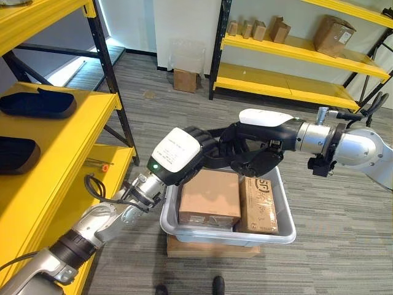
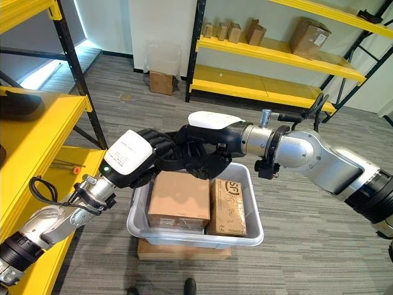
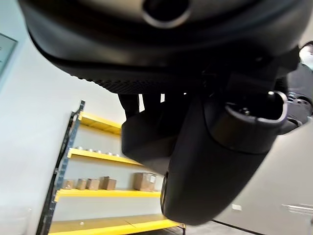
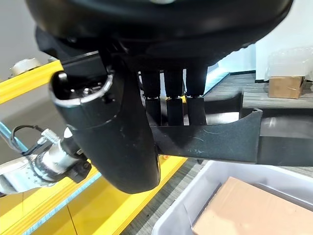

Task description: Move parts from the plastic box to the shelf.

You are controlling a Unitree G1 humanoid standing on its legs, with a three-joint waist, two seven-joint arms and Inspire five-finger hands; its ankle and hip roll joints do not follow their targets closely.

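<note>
Two cardboard boxes [image 1: 210, 197] fill the grey plastic box [image 1: 228, 233] — side by side.

Left arm [image 1: 101, 224], left of the grey plastic box [image 1: 228, 233]: silver-grey rounded shell, black ribbed band lower down, bare metal wrist joint with a thin black cable loop [image 1: 93, 187] beside it. Left hand [image 1: 195, 147], above the box's left rim: dark, with a glossy white back cover [image 1: 175, 153] carrying a small green light. Right arm [image 1: 362, 147], right of the box: silver-grey shell, polished metal cylinder at the wrist, black clamp bracket [image 1: 319, 163] under it, silver bolt on top. Right hand [image 1: 255, 157], above the box's far rim: dark, with a white oval cover.
</note>
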